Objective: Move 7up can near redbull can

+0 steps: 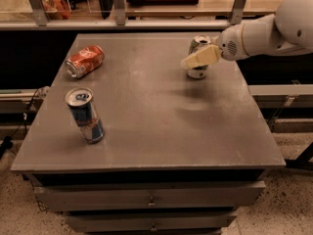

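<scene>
The gripper is seen out over the far right part of the bench, carried on a white arm that comes in from the right edge of the view. It is laid right across the middle of the 7up can, which is stood upright directly behind it, silver top showing above and base planted on the bench below. The gripper is not yet clamped on that can, though whether it is spread cannot be told from here. Well apart from the gripper, toward the near left corner, the redbull can is found upright with a slight lean, blue and silver panels turned to the camera. Off to the gripper's left at about the same depth, an orange-red can is spotted lying on its side near the far left edge. Wide bare bench is left between the gripper and both of those cans.
</scene>
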Motion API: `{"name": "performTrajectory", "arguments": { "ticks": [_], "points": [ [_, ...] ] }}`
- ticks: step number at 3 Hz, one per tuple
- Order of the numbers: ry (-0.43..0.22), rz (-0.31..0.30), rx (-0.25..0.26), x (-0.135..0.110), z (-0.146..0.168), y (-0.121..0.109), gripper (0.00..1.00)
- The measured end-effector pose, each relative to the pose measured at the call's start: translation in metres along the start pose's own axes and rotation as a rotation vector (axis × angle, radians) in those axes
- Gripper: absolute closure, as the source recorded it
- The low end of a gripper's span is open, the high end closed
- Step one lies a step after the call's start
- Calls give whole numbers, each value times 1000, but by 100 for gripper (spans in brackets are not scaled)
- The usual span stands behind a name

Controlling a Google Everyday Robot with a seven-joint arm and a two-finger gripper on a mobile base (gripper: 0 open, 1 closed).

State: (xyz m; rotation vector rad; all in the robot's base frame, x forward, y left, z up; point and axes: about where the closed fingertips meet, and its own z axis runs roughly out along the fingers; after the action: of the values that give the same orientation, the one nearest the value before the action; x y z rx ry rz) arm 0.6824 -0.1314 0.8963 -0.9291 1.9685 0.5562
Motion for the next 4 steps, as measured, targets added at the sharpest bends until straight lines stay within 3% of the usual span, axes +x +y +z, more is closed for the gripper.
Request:
{"name": "performTrajectory", "arguments": {
  "ticks": [2, 3, 4],
  "points": [
    [-42, 4, -27, -9, 7, 12, 62],
    [-98, -29, -121, -24, -11, 30, 93],
    [-131, -65, -286, -28, -31, 76, 100]
  ]
}}
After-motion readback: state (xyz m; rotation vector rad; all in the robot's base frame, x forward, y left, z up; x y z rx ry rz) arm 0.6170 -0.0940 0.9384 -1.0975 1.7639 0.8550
